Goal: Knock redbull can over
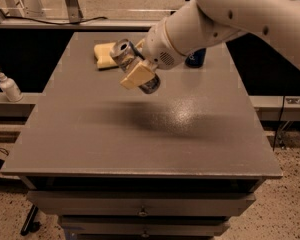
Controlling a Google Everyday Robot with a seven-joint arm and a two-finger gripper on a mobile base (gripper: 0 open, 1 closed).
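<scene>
Warm, dim indoor light falls from above on the table [90,134], throwing a broad, soft-edged shadow directly beneath the gripper [138,70], which hangs over the table's far half clamped around the tilted redbull can [121,51]. A speckled patch of glare sits on the tabletop just below the gripper, toward the picture's right. The arm [230,14] behind the gripper is the brightest area; the gaps beyond the table's far edge lie near black. The whole view is soft and faintly grainy
</scene>
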